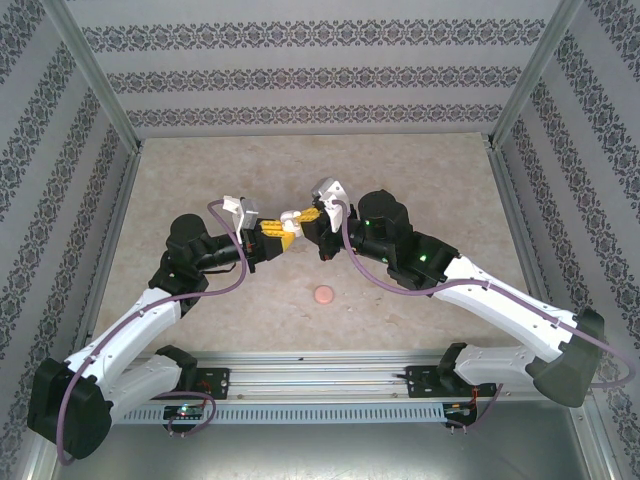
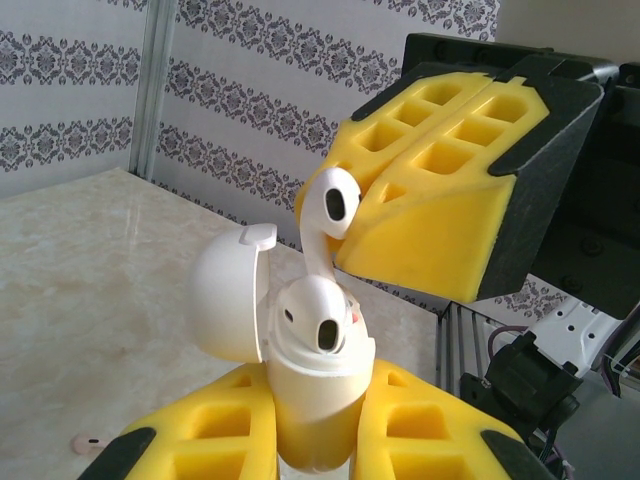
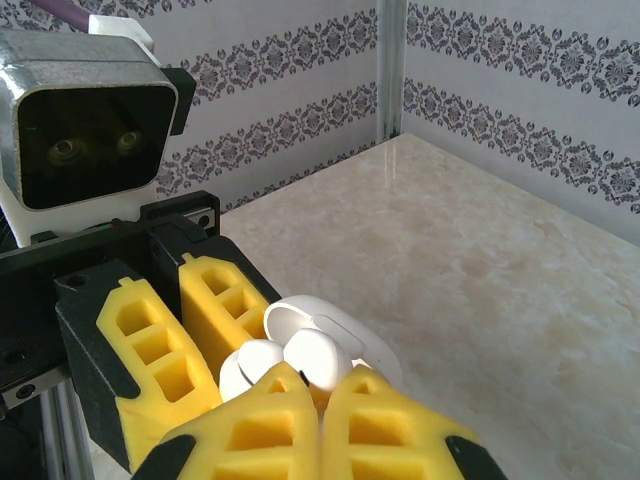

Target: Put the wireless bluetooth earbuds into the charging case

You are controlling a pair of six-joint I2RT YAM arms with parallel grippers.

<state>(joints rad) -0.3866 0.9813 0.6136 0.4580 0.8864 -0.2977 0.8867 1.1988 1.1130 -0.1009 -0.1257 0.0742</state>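
- Two arms meet in the air over the middle of the bench (image 1: 200, 180), and their tips almost touch each other.
- The left fingers (image 1: 272, 236) are clamped on the lower body of the white charging case (image 2: 315, 410), one yellow finger on each side, and they hold it upright above the bench.
- The lid (image 2: 228, 300) of the case is open. It stands tilted back on its hinge, on the side away from the right arm.
- One seated earbud (image 2: 318, 315) sits in the case. Its rounded head, with a dark oval opening, sticks out of the top.
- The right fingers (image 1: 308, 214) are pressed together on the head of the held earbud (image 2: 336, 205), which is pinched at the very tips of the yellow fingers.
- The held earbud is just above the case and a little tilted. Its stem goes down toward the opening of the case and passes behind the seated earbud, so I cannot tell how deep it is inside.
- From the right wrist, the white case and two rounded white heads lie directly in front of the right fingers, between them and the left fingers.
- One round pink disc (image 1: 324, 295) lies flat on the bench, apart from both arms, between their meeting place and the middle of the near edge.
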